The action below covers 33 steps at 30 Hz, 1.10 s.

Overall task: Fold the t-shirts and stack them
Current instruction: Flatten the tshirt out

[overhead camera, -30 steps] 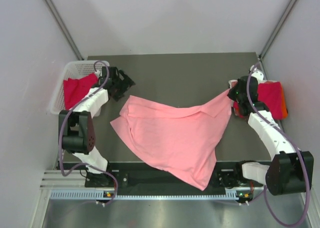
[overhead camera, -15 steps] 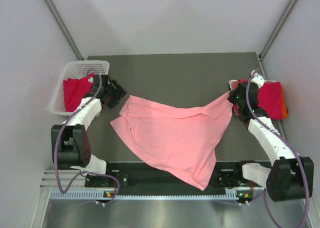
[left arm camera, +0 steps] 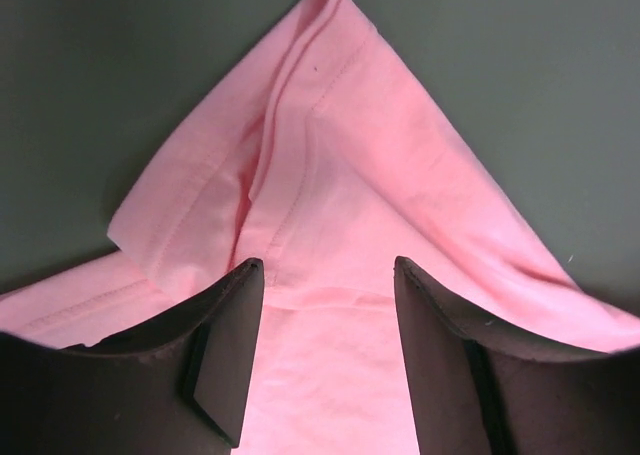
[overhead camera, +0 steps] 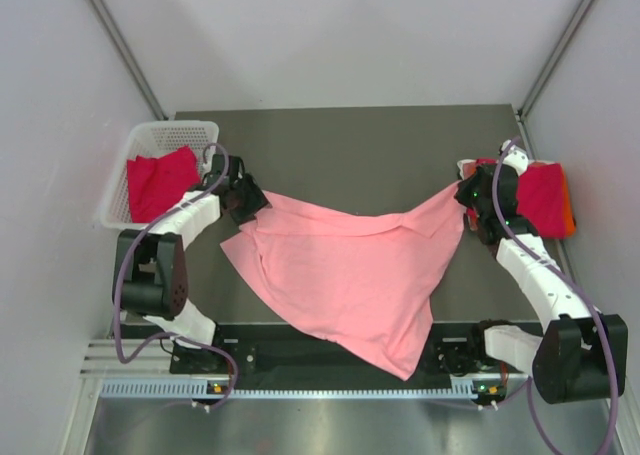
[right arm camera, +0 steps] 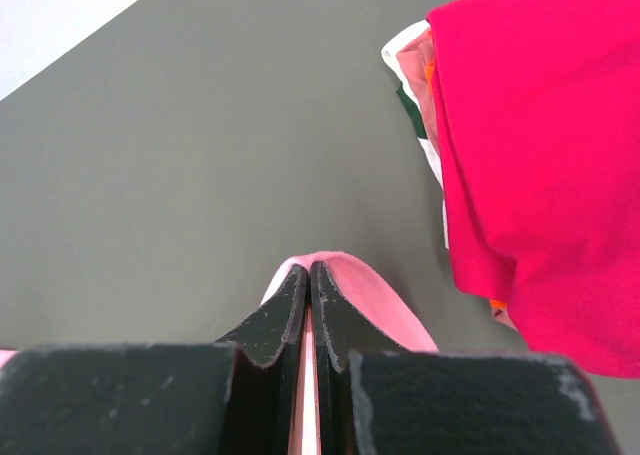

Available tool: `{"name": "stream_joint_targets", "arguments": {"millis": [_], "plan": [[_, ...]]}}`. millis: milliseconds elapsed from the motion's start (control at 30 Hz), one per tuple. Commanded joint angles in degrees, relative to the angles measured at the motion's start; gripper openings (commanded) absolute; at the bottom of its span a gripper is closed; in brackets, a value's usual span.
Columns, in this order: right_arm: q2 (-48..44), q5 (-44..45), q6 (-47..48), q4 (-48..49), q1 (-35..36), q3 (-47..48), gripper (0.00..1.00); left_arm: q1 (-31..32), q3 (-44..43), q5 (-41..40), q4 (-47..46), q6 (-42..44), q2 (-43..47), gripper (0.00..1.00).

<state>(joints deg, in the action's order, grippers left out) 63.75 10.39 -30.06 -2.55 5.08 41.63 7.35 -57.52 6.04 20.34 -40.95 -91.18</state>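
From above, the pink t-shirt is seen spread on the dark grey surface, between pale walls. In the left wrist view, the left pincer is held apart over its corner. In the right wrist view, the right pincer is clamped on its edge

A salmon-pink t-shirt is seen spread on the dark grey table, one pointed corner of it reaching toward the top of the view. Stitched hems are seen along both edges of that corner, and a soft fold is raised down its middle. The left pincer is held parted just above the cloth, its two dark fingers set apart with pink fabric showing between them.
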Motion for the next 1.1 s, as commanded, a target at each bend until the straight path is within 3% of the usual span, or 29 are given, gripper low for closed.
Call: {"name": "stream_joint_targets", "arguments": {"millis": [0, 333, 500, 767, 900, 1067], "plan": [[-1.61, -0.64, 0.45, 3.16, -1.04, 0.12, 0.0, 1.87, 0.3, -2.44, 0.23, 1.13, 0.21, 0.59], [-1.69, -1.34, 0.18, 3.16, -1.22, -0.23, 0.0, 2.14, 3.55, -11.75, 2.34, 2.27, 1.27, 0.58], [-1.69, -1.52, 0.09, 2.99, -1.3, -0.14, 0.0, 2.14, 4.52, -9.74, 1.02, 2.45, 0.74, 0.56], [-1.69, -1.87, 0.01, 2.99, -1.39, -0.23, 0.0, 2.22, 5.13, -6.67, -1.43, 2.28, 0.39, 0.36], [-1.78, -1.87, 0.01, 3.07, -1.48, -0.32, 0.0, 2.84, 4.34, -4.48, -1.79, 1.84, -0.58, 0.34], [-1.7, -1.87, 0.01, 2.99, -1.65, -0.32, 0.0, 3.02, 3.64, -3.76, -1.53, 2.19, -1.98, 0.4]]}}
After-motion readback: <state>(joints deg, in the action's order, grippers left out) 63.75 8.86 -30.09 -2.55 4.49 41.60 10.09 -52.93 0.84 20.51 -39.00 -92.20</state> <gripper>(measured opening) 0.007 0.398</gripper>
